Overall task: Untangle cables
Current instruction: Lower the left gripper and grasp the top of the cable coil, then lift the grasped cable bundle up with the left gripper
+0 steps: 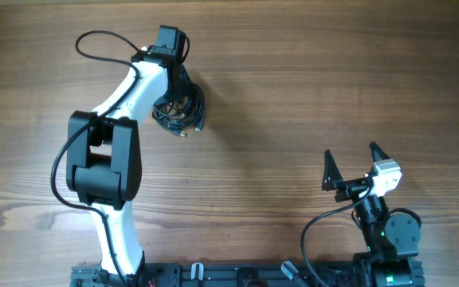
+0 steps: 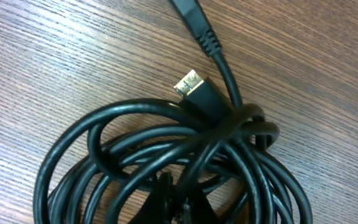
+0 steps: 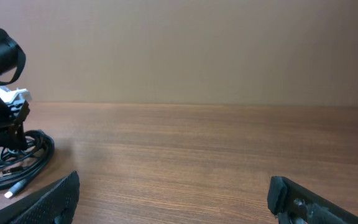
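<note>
1. Lying on the far left part of the wooden table (image 1: 309,72): cables (image 1: 183,112), black and thin, wound together in one loose coil with several loops overlapping.
2. Plug (image 2: 194,87) with a gold-coloured metal tip, seen resting on top of the coil where the strands cross. A second moulded plug end (image 2: 194,22) is seen just beyond it.
3. Left gripper (image 2: 173,208): lowered into the coil, fingers brought together among the strands. Whether a strand is pinched between them cannot be told.
4. Right gripper (image 1: 353,163): positioned at the near right of the table, well apart from the cables, fingers spread wide and empty.
</note>
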